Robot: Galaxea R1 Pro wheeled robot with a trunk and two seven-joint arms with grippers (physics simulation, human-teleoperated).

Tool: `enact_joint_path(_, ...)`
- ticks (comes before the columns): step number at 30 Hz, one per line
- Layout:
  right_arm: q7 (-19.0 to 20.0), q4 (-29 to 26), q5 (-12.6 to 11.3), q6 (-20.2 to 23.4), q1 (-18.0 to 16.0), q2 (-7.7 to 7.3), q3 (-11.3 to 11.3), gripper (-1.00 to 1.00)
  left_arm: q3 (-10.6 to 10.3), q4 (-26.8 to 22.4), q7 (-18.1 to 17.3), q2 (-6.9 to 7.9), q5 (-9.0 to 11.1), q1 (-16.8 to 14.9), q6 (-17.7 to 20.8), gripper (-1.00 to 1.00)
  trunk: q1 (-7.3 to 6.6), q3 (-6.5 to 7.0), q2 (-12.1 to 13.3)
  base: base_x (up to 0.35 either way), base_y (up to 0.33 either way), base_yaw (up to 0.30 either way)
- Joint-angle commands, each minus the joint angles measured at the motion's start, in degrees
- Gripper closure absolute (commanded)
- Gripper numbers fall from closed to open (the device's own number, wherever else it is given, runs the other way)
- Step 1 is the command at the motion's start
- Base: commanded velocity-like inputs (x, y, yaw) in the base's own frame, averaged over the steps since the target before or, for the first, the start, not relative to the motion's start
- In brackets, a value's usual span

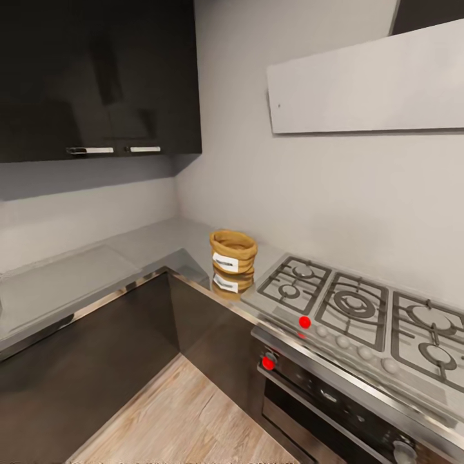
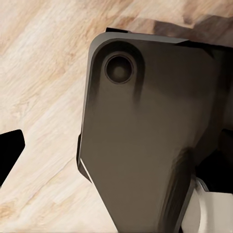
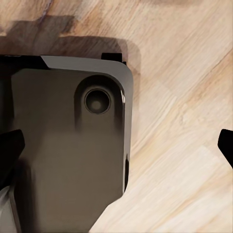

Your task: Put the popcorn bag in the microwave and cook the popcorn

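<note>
The kitchen's grey wall (image 1: 309,187) is taking up most of the head view, with glossy dark upper cabinets (image 1: 96,77) sitting in the upper left of the frame and a pale hood panel (image 1: 367,80) hanging in the upper right. Below them the steel-grey table (image 1: 77,277) is running in an L shape from the left edge into the corner and on toward the right, topping dark cabinet fronts (image 1: 96,361). A silver gas hob (image 1: 367,316) with black grates is lying on it at the lower right, and a dark built-in oven (image 1: 322,406) is sitting under the hob, with red dots glowing on their fronts. Pale wood floor (image 1: 174,419) is showing at the bottom centre.

The popcorn bag (image 1: 232,251) is standing upright on the table near the centre of the frame, just beside the hob's left edge, its white label facing the camera and its reflection showing in the glossy top beneath it.

The left wrist view is looking down at the wood floor (image 2: 43,73) past a large dark part of the robot (image 2: 145,136), with a black fingertip (image 2: 10,150) showing at the left edge. The right wrist view is showing the same kind of dark part (image 3: 68,145) over the floor (image 3: 184,97), with black fingertips (image 3: 226,145) at both side edges. Whether either gripper is open or closed I cannot tell. With both cameras facing the floor, the bag's place relative to either gripper cannot be told.
</note>
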Motion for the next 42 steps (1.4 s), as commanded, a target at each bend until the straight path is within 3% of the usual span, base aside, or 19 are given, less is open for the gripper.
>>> enact_joint_path(1, 0.1, 0.2, 0.5, -0.3, -0.1, -0.04, -0.5, -1.0, 0.1, 0.0, 0.0, -0.01, 0.3, 0.0, -0.1, -1.0, 0.01, -0.17, -0.1, 0.0, 0.0, 0.068)
enact_joint_path(42, 0.1, 0.2, 0.7, -0.5, -0.1, -0.19, -0.4, -1.0, 0.1, 0.0, 0.0, 0.08, 0.3, 0.0, 0.0, -1.0, 0.01, -3.92, -0.1, 0.0, 0.0, 0.041)
